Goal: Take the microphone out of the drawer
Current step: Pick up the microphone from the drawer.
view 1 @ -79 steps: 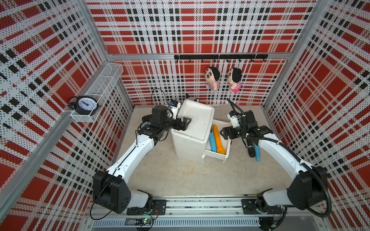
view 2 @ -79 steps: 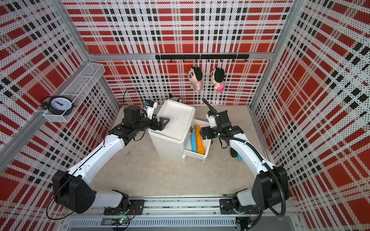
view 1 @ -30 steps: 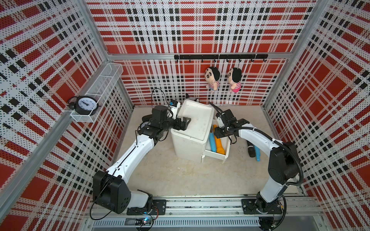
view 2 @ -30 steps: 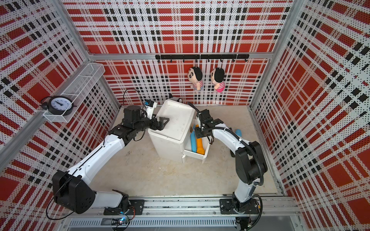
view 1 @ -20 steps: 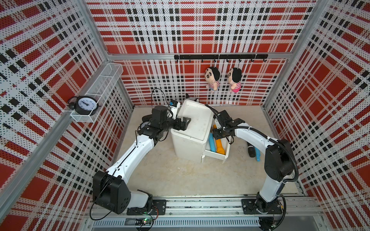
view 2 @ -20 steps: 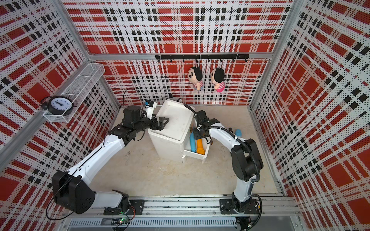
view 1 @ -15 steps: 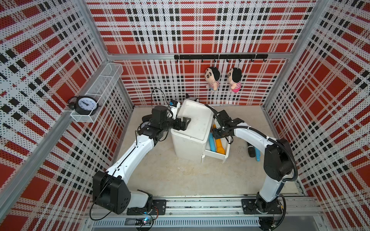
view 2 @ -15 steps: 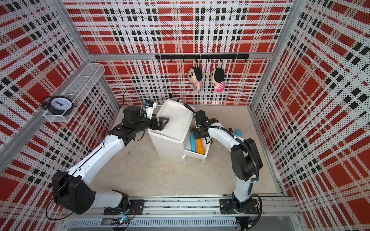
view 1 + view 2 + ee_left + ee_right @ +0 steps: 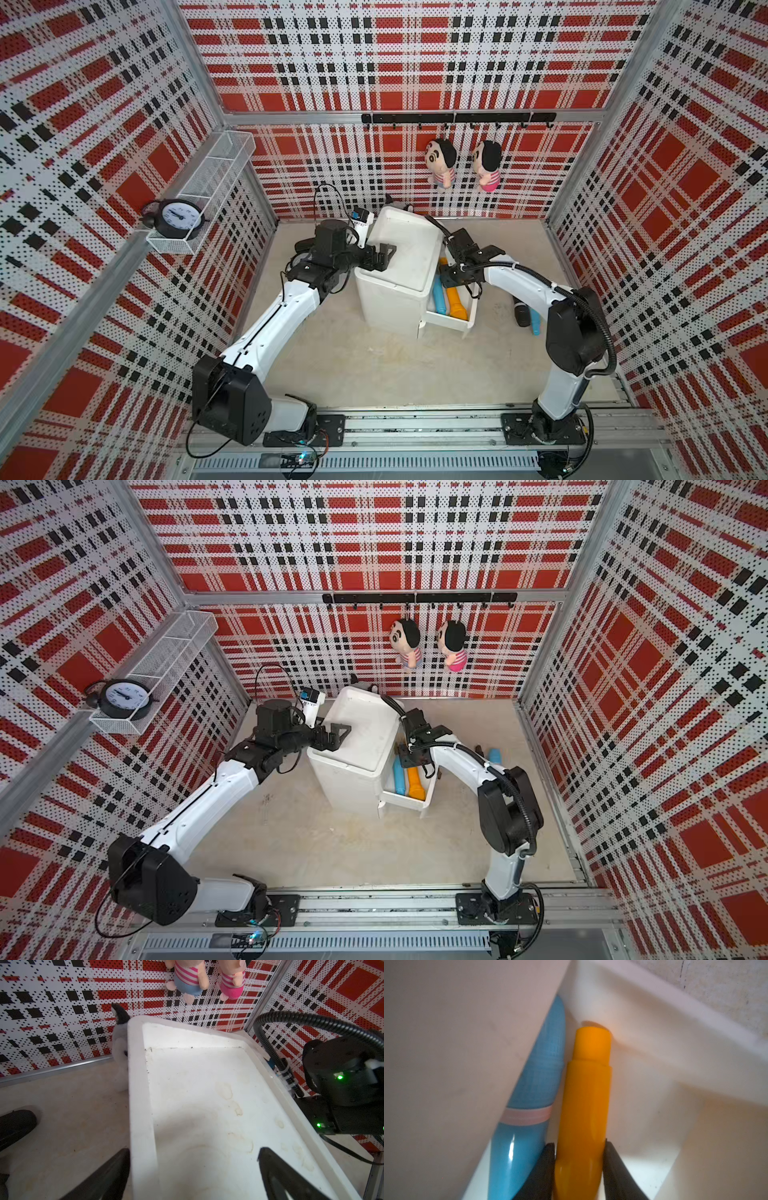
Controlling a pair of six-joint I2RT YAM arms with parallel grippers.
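Since the earlier frames the right arm has swung in from the worktop (image 9: 374, 361) beside the drawer, and the right tool (image 9: 578, 1145) is now down inside the open drawer (image 9: 446, 323) of the white cabinet (image 9: 388, 307). In the right wrist view its fingers (image 9: 614, 1167) lie against opposite flanks of the orange microphone (image 9: 585, 1088), drawn in to its width. It looks clasped, though how firmly they press is hard to tell. The orange microphone lies lengthwise in the drawer. The blue microphone (image 9: 537, 1076) lies just beside the tool, against the outer face of one finger, between it and the cabinet wall. Well apart from this tool, out on the worktop beyond the drawer front, lies a blue-handled microphone (image 9: 524, 316).

The left tool (image 9: 193, 1150) has stayed put. Its jaws are wide apart astride the cabinet's top rim (image 9: 141, 1105), one finger outside the wall and one over the recessed top, holding nothing.
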